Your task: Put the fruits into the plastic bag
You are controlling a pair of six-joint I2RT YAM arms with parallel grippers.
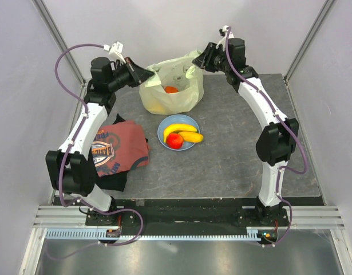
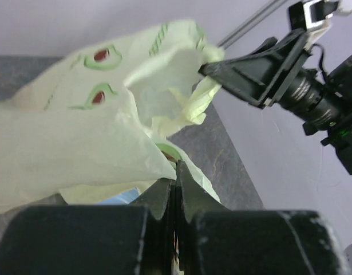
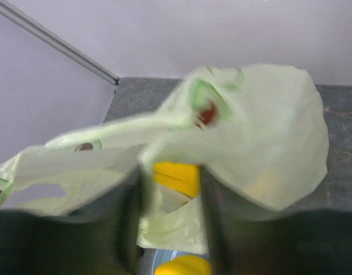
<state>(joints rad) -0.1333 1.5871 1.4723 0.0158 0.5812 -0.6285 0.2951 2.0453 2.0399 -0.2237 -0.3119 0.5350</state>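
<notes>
The bag (image 1: pixel 184 97) sits at the back of the surface (image 1: pixel 238 160), an orange fruit (image 1: pixel 171 89) inside. Bananas (image 1: pixel 184 133) and a red fruit (image 1: pixel 174 141) lie on the plate (image 1: pixel 164 127). The left fingers (image 2: pixel 164 197) are pinched closed on the bag's rim. The right fingers (image 3: pixel 213 229) stand apart with the rim draped over them.

The left arm (image 1: pixel 81 127) and right arm (image 1: pixel 258 100) are slim white plastic links joined by bulky black motor housings. A thin purple cable (image 1: pixel 56 69) loops along each. The left gripper (image 2: pixel 174 172) has matte black, lightly scuffed wedge-shaped fingers.
</notes>
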